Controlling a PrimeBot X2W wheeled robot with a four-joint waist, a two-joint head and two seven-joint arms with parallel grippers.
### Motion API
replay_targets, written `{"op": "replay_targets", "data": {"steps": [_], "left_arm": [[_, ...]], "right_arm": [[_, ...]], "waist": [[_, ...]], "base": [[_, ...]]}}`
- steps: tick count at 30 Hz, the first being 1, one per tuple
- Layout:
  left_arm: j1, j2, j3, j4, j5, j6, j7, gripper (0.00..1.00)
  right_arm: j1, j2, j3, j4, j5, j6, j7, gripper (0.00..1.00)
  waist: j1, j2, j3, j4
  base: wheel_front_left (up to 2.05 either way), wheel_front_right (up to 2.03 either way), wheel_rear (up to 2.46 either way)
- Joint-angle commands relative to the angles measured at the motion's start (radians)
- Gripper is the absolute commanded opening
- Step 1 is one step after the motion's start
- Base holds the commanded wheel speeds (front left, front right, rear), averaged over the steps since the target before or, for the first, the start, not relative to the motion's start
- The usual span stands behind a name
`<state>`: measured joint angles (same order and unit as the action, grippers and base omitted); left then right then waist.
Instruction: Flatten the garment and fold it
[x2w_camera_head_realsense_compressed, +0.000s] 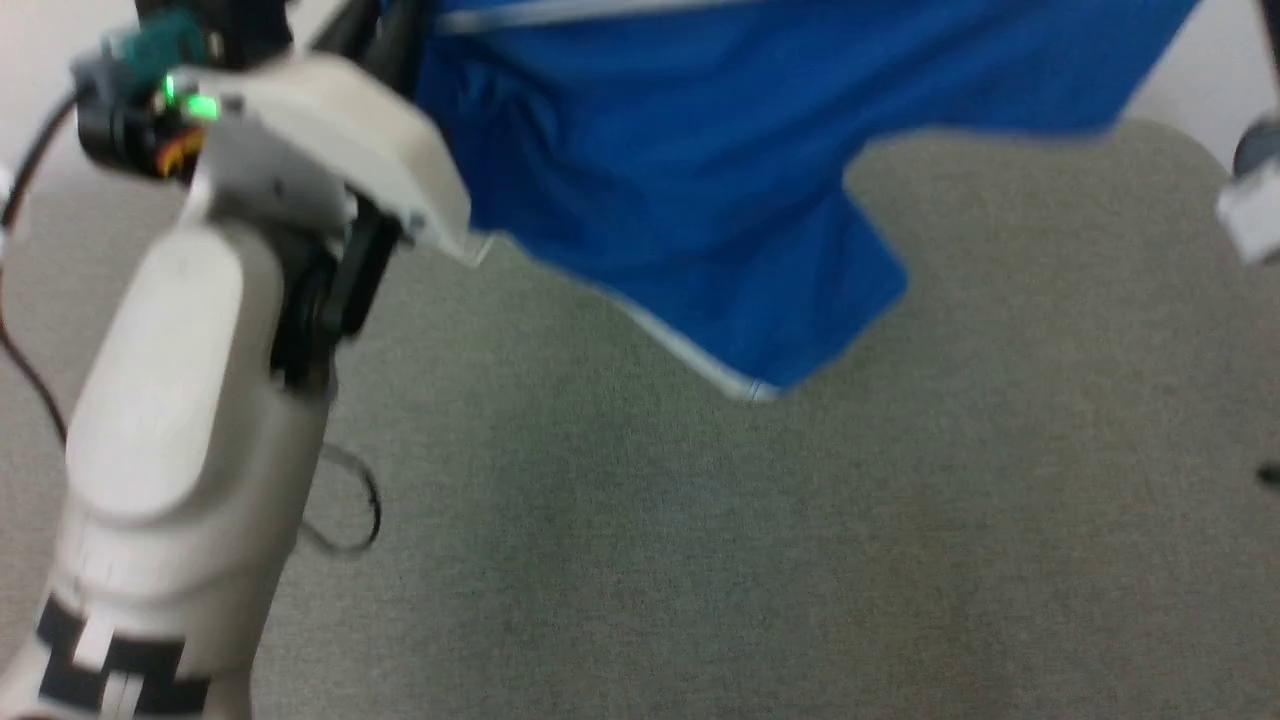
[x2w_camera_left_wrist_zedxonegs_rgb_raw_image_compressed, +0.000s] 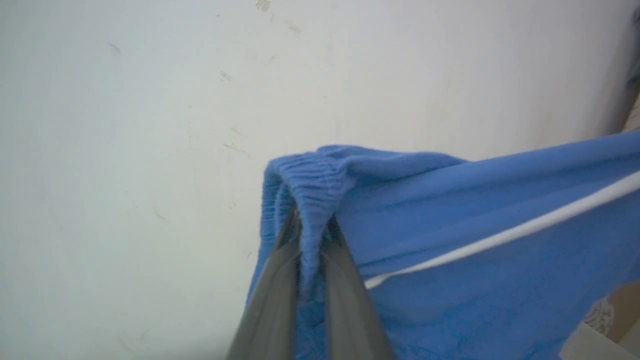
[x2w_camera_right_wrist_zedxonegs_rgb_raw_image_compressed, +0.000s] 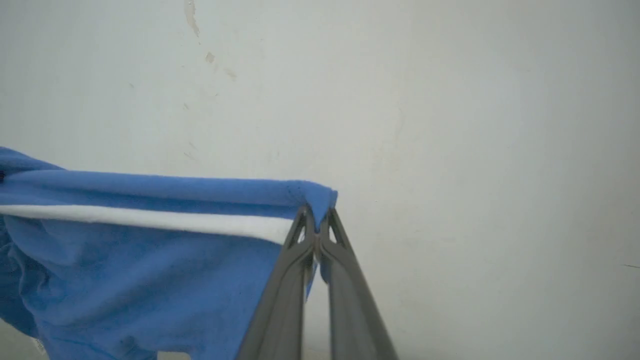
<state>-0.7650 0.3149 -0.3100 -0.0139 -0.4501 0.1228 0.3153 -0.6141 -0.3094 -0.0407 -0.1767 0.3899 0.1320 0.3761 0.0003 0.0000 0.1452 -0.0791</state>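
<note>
The garment (x2w_camera_head_realsense_compressed: 700, 180) is bright blue with a white stripe, the surface (x2w_camera_head_realsense_compressed: 700, 560) speckled grey-green, the wall (x2w_camera_left_wrist_zedxonegs_rgb_raw_image_compressed: 125, 150) off-white.

A bare indoor test room, seemingly more lab than home: beyond the jaws stands a plain white wall (x2w_camera_left_wrist_zedxonegs_rgb_raw_image_compressed: 125, 150), scuffed and stained; beneath them lies a grey felt-like mat (x2w_camera_head_realsense_compressed: 700, 560), a loose black cable (x2w_camera_head_realsense_compressed: 376, 505) trailing across it.
</note>
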Motion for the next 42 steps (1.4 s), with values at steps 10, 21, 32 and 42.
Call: {"op": "replay_targets", "data": {"steps": [10, 21, 32, 42], "left_arm": [[-0.317, -0.129, 0.067, 0.488, 0.030, 0.011, -0.382, 0.00], [-0.276, -0.207, 0.081, 0.956, -0.020, -0.073, -0.559, 0.00], [0.029, -0.252, 0.053, 0.959, -0.045, -0.149, -0.576, 0.00], [0.464, -0.203, 0.002, 0.497, -0.024, -0.081, -0.478, 0.00]], "right_arm": [[-0.348, 0.021, 0.059, 0.361, 0.019, -0.001, -0.291, 0.00], [-0.261, 0.097, 0.301, 0.710, 0.106, -0.001, -0.458, 0.00], [0.075, -0.003, 0.376, 0.625, 0.198, -0.001, -0.537, 0.00], [0.566, 0.008, 0.140, 0.200, 0.063, -0.001, -0.379, 0.00]], "waist": [[-0.0003, 0.0000, 0.214, -0.039], [-0.0003, 0.0000, 0.237, -0.041], [-0.0003, 0.0000, 0.118, -0.024], [-0.0003, 0.0000, -0.003, -0.007]], "base": [[0.00, 0.00, 0.00], [0.00, 0.00, 0.00], [0.00, 0.00, 0.00], [0.00, 0.00, 0.00]]}}
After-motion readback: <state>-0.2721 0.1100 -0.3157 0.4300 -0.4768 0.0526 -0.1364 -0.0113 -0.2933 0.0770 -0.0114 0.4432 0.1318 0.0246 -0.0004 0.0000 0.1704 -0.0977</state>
